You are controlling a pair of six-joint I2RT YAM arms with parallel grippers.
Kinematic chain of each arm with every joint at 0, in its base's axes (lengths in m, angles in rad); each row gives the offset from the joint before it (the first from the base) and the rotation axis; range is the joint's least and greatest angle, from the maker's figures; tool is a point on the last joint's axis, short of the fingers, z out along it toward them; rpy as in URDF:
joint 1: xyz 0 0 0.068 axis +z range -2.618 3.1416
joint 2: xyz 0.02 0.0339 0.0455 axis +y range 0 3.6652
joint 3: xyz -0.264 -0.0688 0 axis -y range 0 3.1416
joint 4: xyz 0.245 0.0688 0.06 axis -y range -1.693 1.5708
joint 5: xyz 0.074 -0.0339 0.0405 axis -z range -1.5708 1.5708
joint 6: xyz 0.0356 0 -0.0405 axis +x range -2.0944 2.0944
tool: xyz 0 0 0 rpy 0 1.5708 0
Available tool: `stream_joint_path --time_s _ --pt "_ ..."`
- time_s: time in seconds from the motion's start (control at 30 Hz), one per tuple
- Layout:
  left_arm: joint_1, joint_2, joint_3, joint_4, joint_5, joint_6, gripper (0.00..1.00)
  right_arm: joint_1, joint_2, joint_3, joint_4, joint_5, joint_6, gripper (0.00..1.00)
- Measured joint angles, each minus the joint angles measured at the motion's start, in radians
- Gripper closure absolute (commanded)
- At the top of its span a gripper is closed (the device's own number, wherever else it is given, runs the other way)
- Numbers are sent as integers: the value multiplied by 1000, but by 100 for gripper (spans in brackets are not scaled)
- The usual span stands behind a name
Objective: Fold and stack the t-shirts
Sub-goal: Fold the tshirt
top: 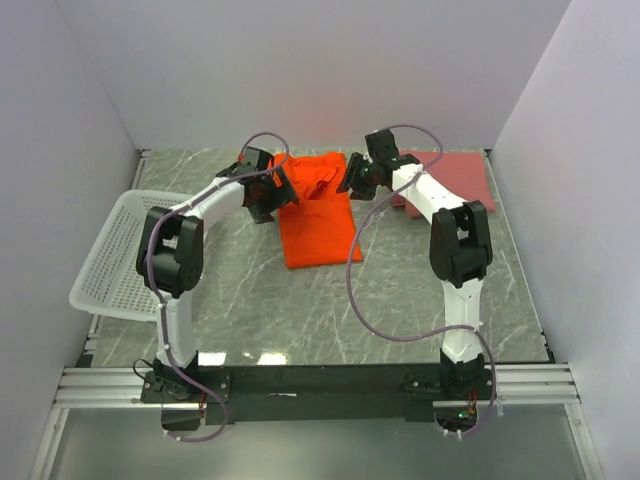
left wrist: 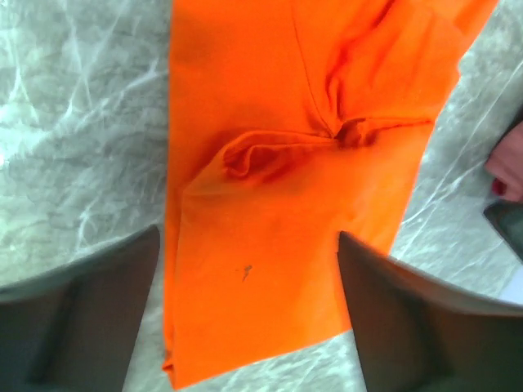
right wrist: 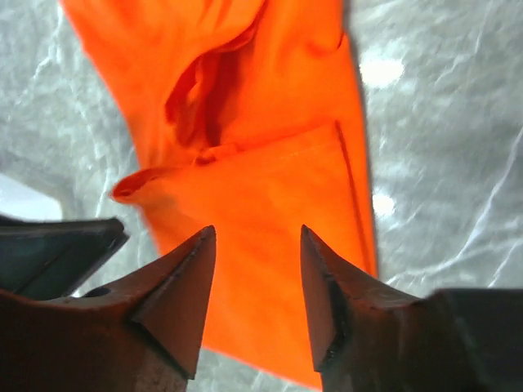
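The orange t-shirt (top: 318, 222) lies mid-table toward the far side, already narrowed into a long strip but rumpled at its far end. The pink t-shirt (top: 455, 175) sits at the far right, seemingly folded flat, though the right arm hides part of it, so I judge the orange one lacks its last fold and the stacking. The left gripper (left wrist: 249, 237) hangs over the strip with fingers spread wide and empty; the right gripper (right wrist: 256, 237) has fingers parted more narrowly, pinching nothing.
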Motion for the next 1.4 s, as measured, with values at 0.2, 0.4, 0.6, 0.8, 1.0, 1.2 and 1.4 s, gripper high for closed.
stream_joint_path --time_s 0.2,0.4,0.6,0.8,1.0,1.2,1.4 --pt "5 -82 -152 49 37 13 1 -12 -60 -157 50 -10 -32 45" --pt "-60 -285 -468 59 47 -12 9 -1 -340 -604 79 -48 -24 47" --pt "-133 -309 -562 92 68 -56 36 12 -367 -704 108 -73 -17 50" --pt "-135 -264 -548 131 64 -81 60 16 -305 -700 167 -89 -12 65" --pt "-137 -220 -517 159 42 -85 99 27 -281 -705 195 -114 4 100" --pt "-192 -288 -576 154 -20 -84 99 37 -402 -838 236 -121 5 100" --pt "-359 -604 -727 4 -37 -129 99 83 -814 -1076 130 -132 5 100"
